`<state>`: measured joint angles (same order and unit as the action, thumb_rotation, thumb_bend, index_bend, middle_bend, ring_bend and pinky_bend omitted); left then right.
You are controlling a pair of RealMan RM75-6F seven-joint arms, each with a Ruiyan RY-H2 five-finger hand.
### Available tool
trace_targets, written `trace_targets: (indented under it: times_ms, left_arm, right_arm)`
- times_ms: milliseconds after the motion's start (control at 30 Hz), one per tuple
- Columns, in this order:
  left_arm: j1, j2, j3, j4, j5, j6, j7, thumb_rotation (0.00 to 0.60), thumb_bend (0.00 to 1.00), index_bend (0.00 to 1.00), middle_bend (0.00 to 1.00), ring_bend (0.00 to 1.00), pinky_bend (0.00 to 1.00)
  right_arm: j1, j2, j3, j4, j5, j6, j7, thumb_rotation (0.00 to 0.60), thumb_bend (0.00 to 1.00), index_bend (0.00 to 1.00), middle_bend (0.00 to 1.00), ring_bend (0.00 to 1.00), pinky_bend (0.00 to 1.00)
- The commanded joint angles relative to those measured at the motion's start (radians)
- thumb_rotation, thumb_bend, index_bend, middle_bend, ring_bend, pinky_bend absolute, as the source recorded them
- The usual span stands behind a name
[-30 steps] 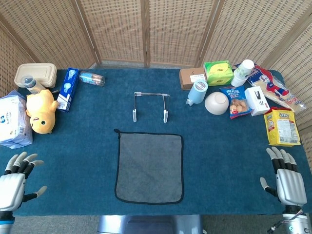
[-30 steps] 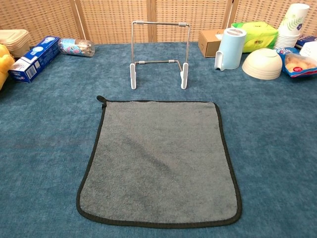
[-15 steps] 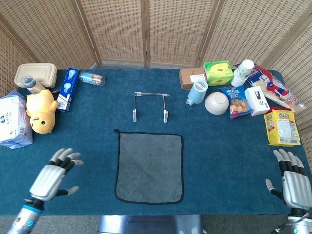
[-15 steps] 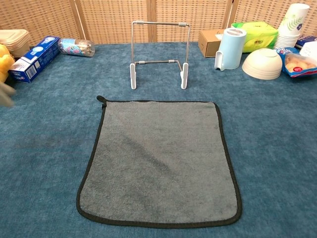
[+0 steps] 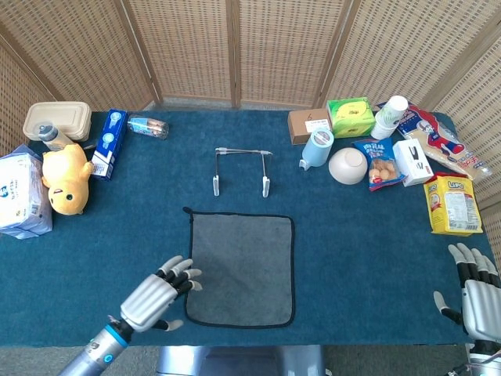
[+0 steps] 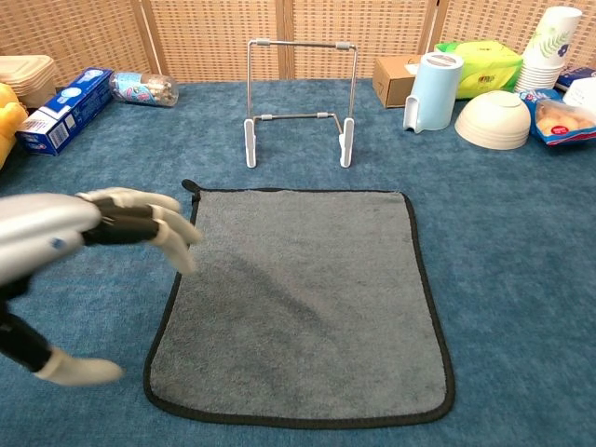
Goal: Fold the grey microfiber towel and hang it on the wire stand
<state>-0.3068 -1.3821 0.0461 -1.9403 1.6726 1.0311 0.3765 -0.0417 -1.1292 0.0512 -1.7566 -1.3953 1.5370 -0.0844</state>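
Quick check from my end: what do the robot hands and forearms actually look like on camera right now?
Both robot hands, left and right, have silver-grey metallic backs, dark finger segments and pale fingertips. The left wrist shows a dark cuff with a blue ring, then a grey forearm. The right forearm is mostly out of frame.

Grey towel black-edged, blue tablecloth, yellow plush toy, green packet, white bowl.

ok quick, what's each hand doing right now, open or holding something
Left hand: open, fingers spread by the grey towel, holding nothing.
Right hand: open, holding nothing.
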Motion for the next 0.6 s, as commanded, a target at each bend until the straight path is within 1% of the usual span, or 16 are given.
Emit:
trace_targets:
  times_ms: [33,133,400,600]
  left_arm:
    - [-0.017,-0.071,-0.001,0.017,-0.026,-0.027,0.059,0.6,0.1,0.29,0.19,0.1,0.03]
    - [-0.023,-0.138,-0.007,0.034,-0.064,-0.044,0.114,0.6,0.1,0.29,0.19,0.1,0.03]
    - [-0.05,-0.266,-0.014,0.085,-0.158,-0.092,0.235,0.6,0.1,0.28,0.19,0.1,0.02]
    - [-0.059,-0.344,-0.012,0.135,-0.214,-0.098,0.278,0.6,0.1,0.28,0.19,0.1,0.02]
  right_arm:
    - [-0.004,0.003,-0.001,0.007,0.002,0.001,0.008,0.6,0.28,0.07,0.08,0.0,0.0]
    - [-0.007,0.009,0.001,0.013,0.005,0.0,0.018,0.6,0.28,0.07,0.08,0.0,0.0]
    - [-0.014,0.019,0.003,0.034,0.014,-0.002,0.05,0.6,0.28,0.07,0.08,0.0,0.0]
    - [-0.019,0.022,0.005,0.05,0.021,-0.005,0.069,0.6,0.28,0.07,0.08,0.0,0.0]
